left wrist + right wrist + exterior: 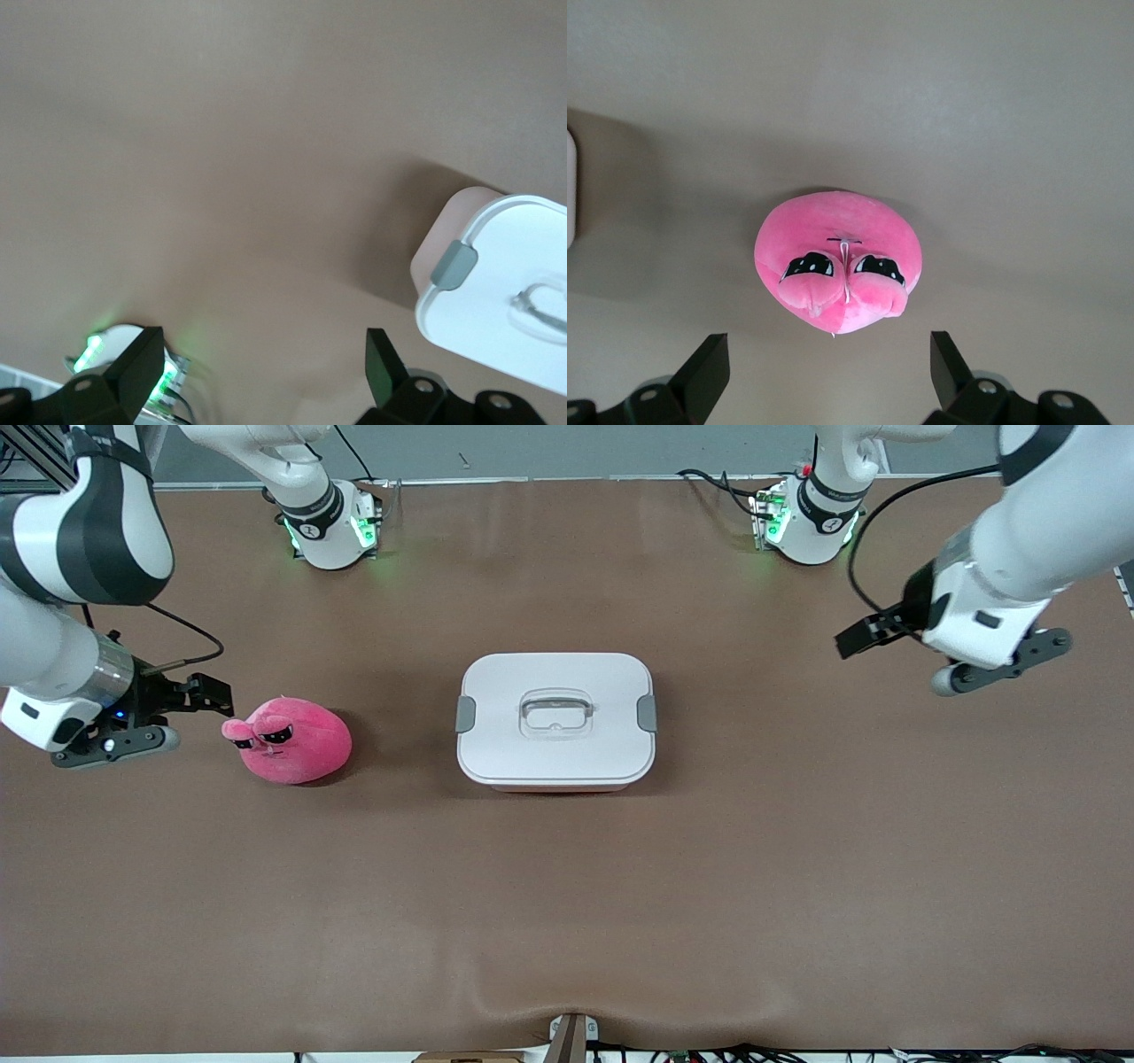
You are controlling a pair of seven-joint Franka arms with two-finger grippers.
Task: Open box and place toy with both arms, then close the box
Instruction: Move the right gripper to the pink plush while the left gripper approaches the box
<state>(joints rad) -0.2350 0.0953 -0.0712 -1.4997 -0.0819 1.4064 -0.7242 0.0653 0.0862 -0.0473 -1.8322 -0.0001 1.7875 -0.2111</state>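
Observation:
The box (556, 722) stands shut at the middle of the table, with its white lid on, a grey clip (465, 714) at each end and a clear handle (555, 713) in the centre. The pink toy (292, 741) lies beside it toward the right arm's end, eyes facing my right gripper (208, 693). That gripper is open and empty, just short of the toy. The right wrist view shows the toy (837, 261) ahead of the spread right gripper (828, 372). My left gripper (855, 638) is open and empty, over bare table toward the left arm's end. The left wrist view shows its open gripper (263, 372) and the box's end (505, 292).
The brown table (567, 886) is bare around the box and toy. The two arm bases (332, 527) (802, 518) glow green at the table's edge farthest from the front camera. A small bracket (571, 1036) sits at the nearest edge.

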